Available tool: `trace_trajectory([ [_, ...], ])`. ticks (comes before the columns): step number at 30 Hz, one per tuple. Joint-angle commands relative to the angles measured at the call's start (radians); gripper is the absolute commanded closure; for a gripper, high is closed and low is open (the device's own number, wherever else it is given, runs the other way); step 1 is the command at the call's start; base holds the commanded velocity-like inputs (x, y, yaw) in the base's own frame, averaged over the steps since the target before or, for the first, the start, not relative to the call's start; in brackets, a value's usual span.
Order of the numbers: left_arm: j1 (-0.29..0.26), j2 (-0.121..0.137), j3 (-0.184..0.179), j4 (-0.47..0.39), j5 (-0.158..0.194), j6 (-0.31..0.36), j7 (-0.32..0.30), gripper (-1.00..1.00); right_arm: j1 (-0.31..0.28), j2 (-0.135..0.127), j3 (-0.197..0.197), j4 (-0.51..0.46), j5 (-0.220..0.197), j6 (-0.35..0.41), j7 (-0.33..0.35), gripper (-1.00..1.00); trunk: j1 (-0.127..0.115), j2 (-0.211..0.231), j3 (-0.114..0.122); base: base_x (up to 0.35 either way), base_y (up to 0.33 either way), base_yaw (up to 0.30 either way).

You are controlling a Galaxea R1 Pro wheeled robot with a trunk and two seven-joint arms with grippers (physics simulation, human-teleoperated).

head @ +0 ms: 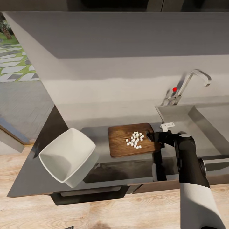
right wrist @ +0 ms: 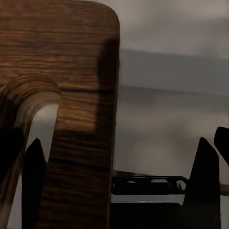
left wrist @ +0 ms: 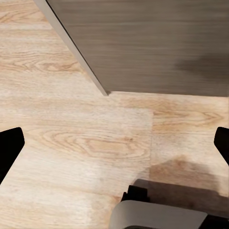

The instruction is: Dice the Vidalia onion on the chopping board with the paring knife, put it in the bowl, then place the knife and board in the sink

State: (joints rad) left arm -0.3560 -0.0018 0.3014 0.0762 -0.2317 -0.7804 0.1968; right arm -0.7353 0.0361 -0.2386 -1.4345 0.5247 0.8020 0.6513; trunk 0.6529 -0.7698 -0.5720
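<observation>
The right arm [head: 190,178] is reaching forward from the lower right of the head view, its white forearm giving way to a black wrist that is bending toward the worktop [head: 35,178]. The right tool [head: 152,136] is sitting at the right-hand end of the chopping board [head: 122,144], by its handle slot. In the right wrist view the two dark fingers [right wrist: 202,176] are standing apart, with the board's [right wrist: 81,119] slotted end lying between them, nearer one finger; whether either finger is actually pressing on the wood I cannot tell, so the tool is reading as spread rather than clamped.

The board is lying flat on the grey worktop, just left of the sink [head: 203,127], and is carrying a loose cluster of small white onion dice [head: 135,140] near its middle. The white bowl [head: 68,156] is sitting to the left of the board, near the worktop's front edge, tilted so that its hollow is facing the camera. The chrome faucet [head: 190,84] with its red dot is rising behind the basin.

The left tool [left wrist: 114,148] is pointing down at the wooden floor [left wrist: 71,143], beside a grey cabinet panel [left wrist: 157,43]; its black fingertips [left wrist: 9,148] are showing at opposite edges of the left wrist view, wide apart and holding nothing.
</observation>
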Motion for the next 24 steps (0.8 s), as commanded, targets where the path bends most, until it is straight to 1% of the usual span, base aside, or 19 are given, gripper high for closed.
trace_trajectory([
  [1,-0.001,0.000,0.005,0.004,-0.011,-0.005,0.007,-1.00,-0.001,0.002,-0.002,0.000,0.010,0.002,0.010,-1.00,0.004,-0.008,-0.004,0.000,0.000,0.000],
  [15,-0.001,0.000,0.005,0.004,-0.011,-0.005,0.007,-1.00,-0.001,0.002,-0.002,0.006,0.011,0.002,0.010,-1.00,0.058,-0.106,-0.048,0.000,0.000,0.000],
  [16,-0.001,0.000,0.005,0.004,-0.011,-0.005,0.007,-1.00,-0.001,0.002,-0.002,0.006,0.011,0.002,0.010,1.00,0.058,-0.106,-0.048,0.000,0.000,0.000],
  [24,-0.001,0.000,0.005,0.004,-0.011,-0.005,0.007,-1.00,-0.001,0.002,-0.002,0.006,0.011,0.002,0.010,1.00,0.058,-0.106,-0.048,0.000,0.000,0.000],
])
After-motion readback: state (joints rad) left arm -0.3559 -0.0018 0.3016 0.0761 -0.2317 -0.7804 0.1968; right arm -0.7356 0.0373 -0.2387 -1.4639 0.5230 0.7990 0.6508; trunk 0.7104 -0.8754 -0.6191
